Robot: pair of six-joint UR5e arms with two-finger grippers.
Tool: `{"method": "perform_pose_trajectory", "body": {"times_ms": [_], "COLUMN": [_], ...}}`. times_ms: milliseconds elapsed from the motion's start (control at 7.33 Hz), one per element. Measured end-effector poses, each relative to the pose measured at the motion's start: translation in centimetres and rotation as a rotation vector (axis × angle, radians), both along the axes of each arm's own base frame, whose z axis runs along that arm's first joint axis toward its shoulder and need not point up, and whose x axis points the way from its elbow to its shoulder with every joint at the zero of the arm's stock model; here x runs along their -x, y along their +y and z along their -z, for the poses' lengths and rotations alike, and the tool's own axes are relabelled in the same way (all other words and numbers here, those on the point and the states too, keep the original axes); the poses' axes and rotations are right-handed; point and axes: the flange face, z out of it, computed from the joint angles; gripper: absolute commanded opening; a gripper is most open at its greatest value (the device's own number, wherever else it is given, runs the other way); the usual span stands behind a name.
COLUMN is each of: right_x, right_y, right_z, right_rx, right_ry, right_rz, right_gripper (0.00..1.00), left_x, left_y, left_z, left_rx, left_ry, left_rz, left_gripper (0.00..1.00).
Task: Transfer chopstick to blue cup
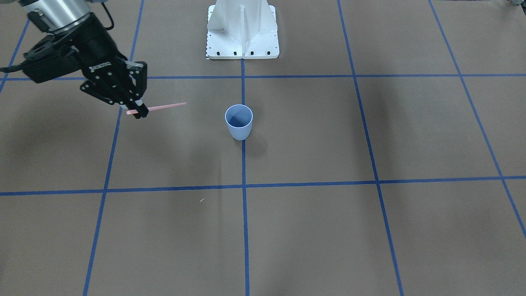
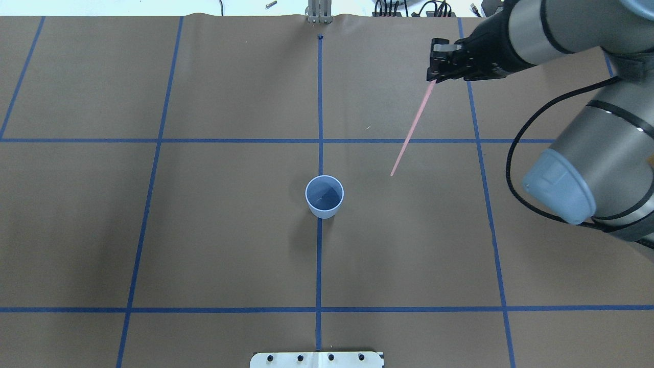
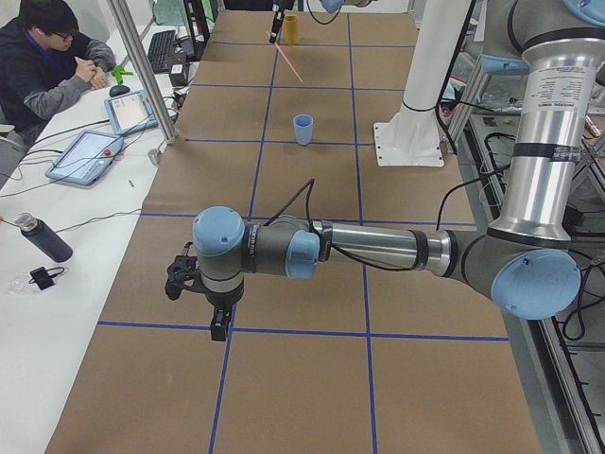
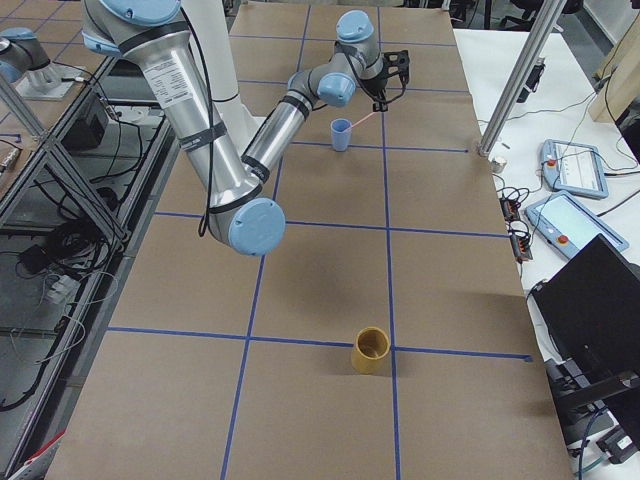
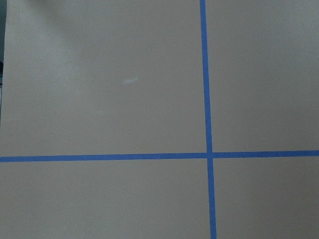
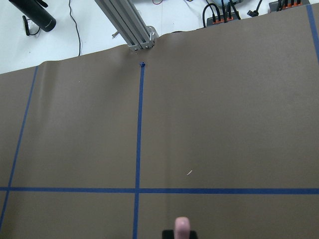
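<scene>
A single pale pink chopstick (image 2: 411, 129) is held at one end by my right gripper (image 2: 433, 77), which is shut on it above the far right part of the table. The stick slants down toward the blue cup (image 2: 324, 197), and its free tip is short of the cup's rim. In the front view the gripper (image 1: 141, 113) holds the chopstick (image 1: 168, 106) to the left of the upright cup (image 1: 238, 122). The cup's inside looks empty. My left gripper (image 3: 219, 322) shows only in the left side view, low over the near table; I cannot tell whether it is open or shut.
A yellow cup (image 4: 371, 350) stands upright near the table's right end. The robot's white base (image 1: 242, 33) sits behind the blue cup. An operator (image 3: 47, 66) sits at a side desk with tablets beyond a metal post (image 3: 142, 66).
</scene>
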Motion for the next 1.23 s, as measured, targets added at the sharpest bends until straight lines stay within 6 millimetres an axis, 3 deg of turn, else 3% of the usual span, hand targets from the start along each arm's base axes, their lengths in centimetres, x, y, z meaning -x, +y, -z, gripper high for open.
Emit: {"method": "perform_pose_trajectory", "body": {"times_ms": [273,682,818,1227], "right_x": [4.9,12.1,14.2,18.2], "right_y": [1.8,3.0,3.7,5.3], "right_z": [3.8,7.6,7.7,6.2], "right_rx": [0.042,0.105,0.101,0.091], "right_ry": [0.056,0.147,0.18,0.245], "right_rz": [-0.05,-0.154,-0.174,-0.189], "right_gripper": [0.0,0.0,0.0,0.0], "left_x": [0.0,-0.1,-0.1,-0.1], "left_y": [0.1,0.5,0.5,0.5], "left_z": [-0.3,-0.8,-0.9,-0.9], "left_rx": [0.006,0.013,0.014,0.015], "left_ry": [0.0,0.001,0.001,0.001], "left_rz": [0.0,-0.002,-0.002,-0.002], "left_gripper": [0.99,0.99,0.99,0.99]}}
